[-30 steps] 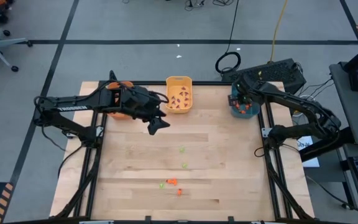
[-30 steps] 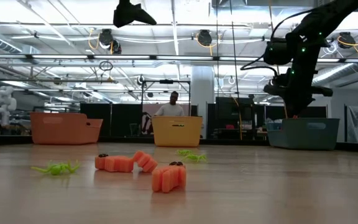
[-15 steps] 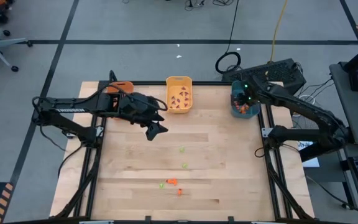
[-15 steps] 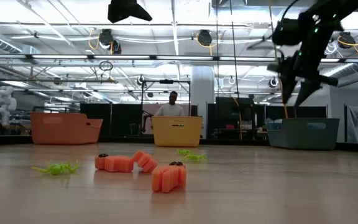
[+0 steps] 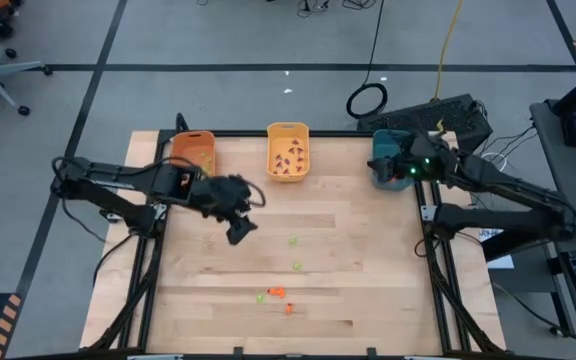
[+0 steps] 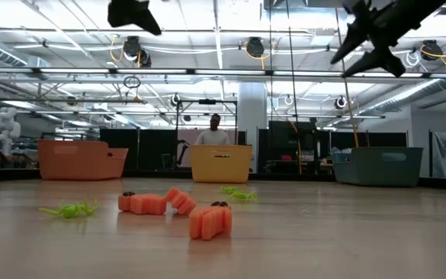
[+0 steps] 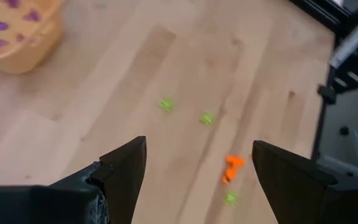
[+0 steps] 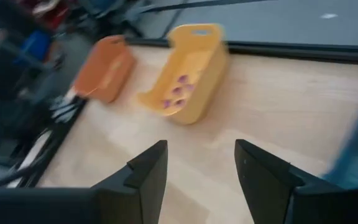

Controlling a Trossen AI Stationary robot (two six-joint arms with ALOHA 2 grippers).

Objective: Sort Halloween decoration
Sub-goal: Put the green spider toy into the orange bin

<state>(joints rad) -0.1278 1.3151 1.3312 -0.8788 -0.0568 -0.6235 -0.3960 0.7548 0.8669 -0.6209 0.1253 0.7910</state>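
Left end effector [image 5: 236, 232] spread, empty, above bare table [image 5: 368, 260], right end effector [image 5: 380, 166] apparently parted, by teal bin [image 5: 393, 182]

- No text, label, brand, number or sign can be read in any view.
- The yellow bin [image 6: 221, 163] carries a small dark mark on its front wall in the low view, too small to make out.
- The left arm [image 5: 118, 178] shows a pale strip in the high view; its lettering cannot be read.
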